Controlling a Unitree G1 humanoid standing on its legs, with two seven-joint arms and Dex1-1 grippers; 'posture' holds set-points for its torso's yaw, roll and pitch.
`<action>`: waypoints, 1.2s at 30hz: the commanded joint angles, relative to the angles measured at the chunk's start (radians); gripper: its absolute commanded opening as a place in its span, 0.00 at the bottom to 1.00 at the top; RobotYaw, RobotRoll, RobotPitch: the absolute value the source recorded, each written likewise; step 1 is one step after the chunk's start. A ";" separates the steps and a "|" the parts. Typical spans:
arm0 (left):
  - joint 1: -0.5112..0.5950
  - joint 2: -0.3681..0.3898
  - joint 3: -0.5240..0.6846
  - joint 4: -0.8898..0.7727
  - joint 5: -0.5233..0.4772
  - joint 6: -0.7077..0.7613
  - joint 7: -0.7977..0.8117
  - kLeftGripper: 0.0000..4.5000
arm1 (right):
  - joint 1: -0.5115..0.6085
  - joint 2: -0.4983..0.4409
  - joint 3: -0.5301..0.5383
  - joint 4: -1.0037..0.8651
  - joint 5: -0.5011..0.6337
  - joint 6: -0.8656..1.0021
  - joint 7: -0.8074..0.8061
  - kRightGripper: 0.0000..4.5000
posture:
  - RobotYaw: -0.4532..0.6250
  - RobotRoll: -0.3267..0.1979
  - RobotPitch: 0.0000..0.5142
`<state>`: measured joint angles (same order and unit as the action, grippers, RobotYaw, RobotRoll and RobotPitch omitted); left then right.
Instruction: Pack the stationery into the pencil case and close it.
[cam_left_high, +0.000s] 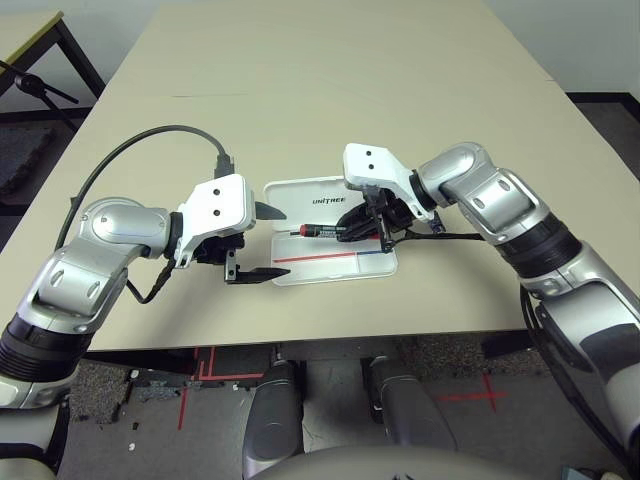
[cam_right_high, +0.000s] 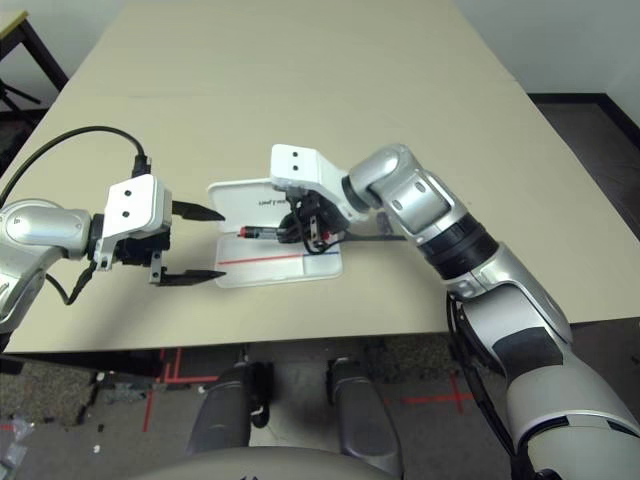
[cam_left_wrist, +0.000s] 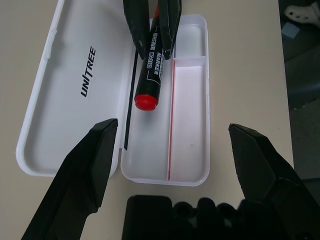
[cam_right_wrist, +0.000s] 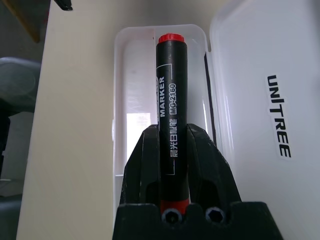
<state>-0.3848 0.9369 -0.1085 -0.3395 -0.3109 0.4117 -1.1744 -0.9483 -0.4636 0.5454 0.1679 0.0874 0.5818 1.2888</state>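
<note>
Two silver arms reach over the big tan worktop (cam_left_high: 330, 80), one from each side. Between them lies the pencil case (cam_left_high: 300, 195), flat on the worktop near the robot's edge. It is wide open, so things can go in. Its lid lies flat on the far side with the word UNITREE facing up. The tray half is on the near side, with a red-and-blue line along its floor and a little wall that makes a small room at one end. The tray looks bare for now.

The left pincer (cam_left_high: 265, 240) waits just beside the short end of the case. Its two black fingers are spread wide, their tips close to that end, and hold nothing. My guess is that it waits there to keep the case from sliding.

The right pincer (cam_right_wrist: 170, 155) is over the case, tipped down. Its fingers are pressed together on the marker (cam_left_wrist: 151, 65) and pinch it near one end. The marker is black with red ends. It runs the same way as the long tray, just above it, so it should fit when it is let go.
</note>
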 joint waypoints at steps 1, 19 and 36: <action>0.013 0.001 -0.005 -0.021 0.010 0.005 0.010 1.00 | 0.011 0.022 0.028 0.006 -0.031 -0.026 -0.007 0.11 | 0.40 0.62 0.26; 0.046 0.009 0.007 -0.027 0.010 0.008 0.023 1.00 | 0.065 0.044 -0.033 0.004 -0.054 -0.145 -0.026 0.75 | 0.41 0.62 0.29; 0.091 0.140 0.097 -0.039 0.073 0.291 0.190 1.00 | 0.331 -0.395 -0.365 -0.283 0.322 0.105 0.211 0.99 | 0.42 0.62 0.33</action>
<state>-0.2969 1.0659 -0.0340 -0.3779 -0.2582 0.6545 -1.0141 -0.6414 -0.8509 0.1965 -0.0832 0.3831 0.6745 1.4967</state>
